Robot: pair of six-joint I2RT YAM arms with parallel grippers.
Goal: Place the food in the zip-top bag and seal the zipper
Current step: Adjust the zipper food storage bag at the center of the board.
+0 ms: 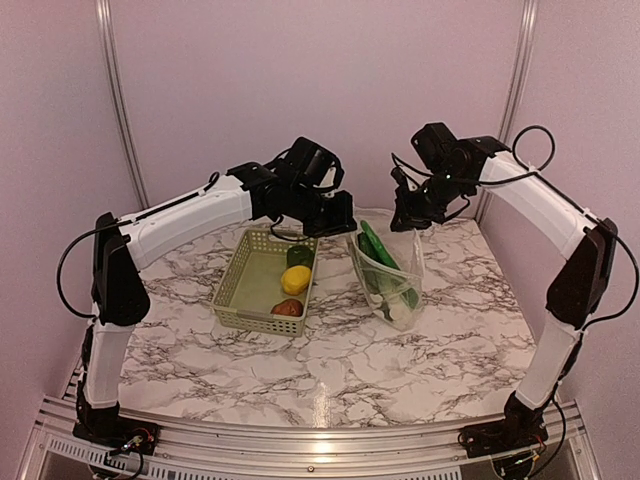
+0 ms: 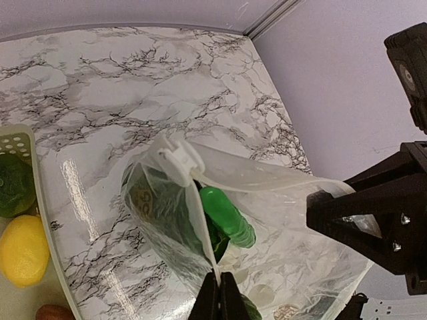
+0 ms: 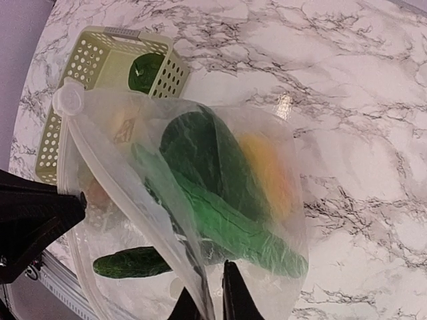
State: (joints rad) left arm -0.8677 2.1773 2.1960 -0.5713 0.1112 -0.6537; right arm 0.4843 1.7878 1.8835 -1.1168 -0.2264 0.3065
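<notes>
The zip-top bag (image 1: 395,275) stands upright right of the basket, its mouth held up between both arms. My left gripper (image 2: 219,287) is shut on one rim of the mouth. My right gripper (image 3: 212,303) is at the other end, its fingers slightly apart with the rim film running between them. Inside the bag lie dark green vegetables (image 3: 200,153), a bright green one (image 2: 227,217), an orange-yellow fruit (image 3: 267,173) and a white piece (image 1: 400,315). The zipper's white slider (image 2: 177,159) sits at the far end of the mouth. The zipper strip itself is hard to make out.
The pale green lattice basket (image 1: 240,285) sits left of the bag, holding a yellow fruit (image 1: 294,280), a dark green piece (image 1: 298,256) and a brown piece (image 1: 287,308). Purple walls stand close behind the marble table (image 1: 330,370).
</notes>
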